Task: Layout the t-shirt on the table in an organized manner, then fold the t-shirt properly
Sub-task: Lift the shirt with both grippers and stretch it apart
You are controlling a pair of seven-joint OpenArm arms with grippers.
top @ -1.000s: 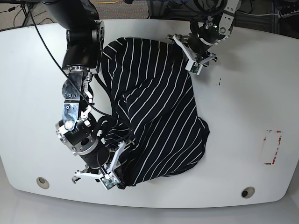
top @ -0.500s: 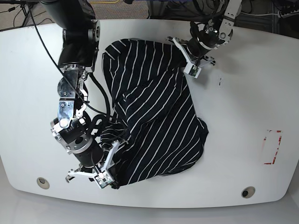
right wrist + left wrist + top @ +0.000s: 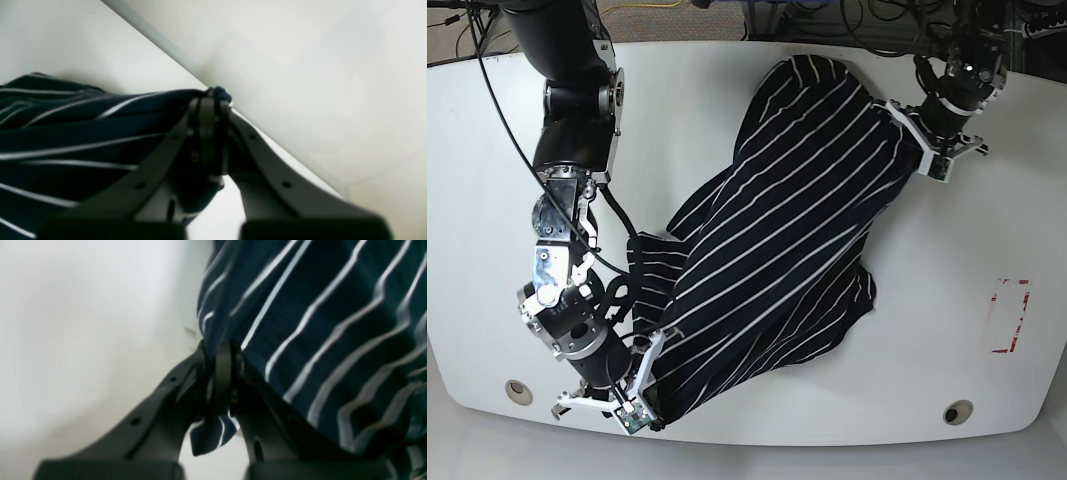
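Now stretched wider than before, t-shirt (image 3: 777, 240) pinched by closed left claw (image 3: 924, 160), closed right claw (image 3: 642, 405)

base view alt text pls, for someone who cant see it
A dark striped t-shirt is stretched diagonally across a white table, pinched at opposite ends by two robot arms. The left gripper holds the far end at upper right; the right gripper holds the near end at lower left.

Bright, even light; wrist views blurred
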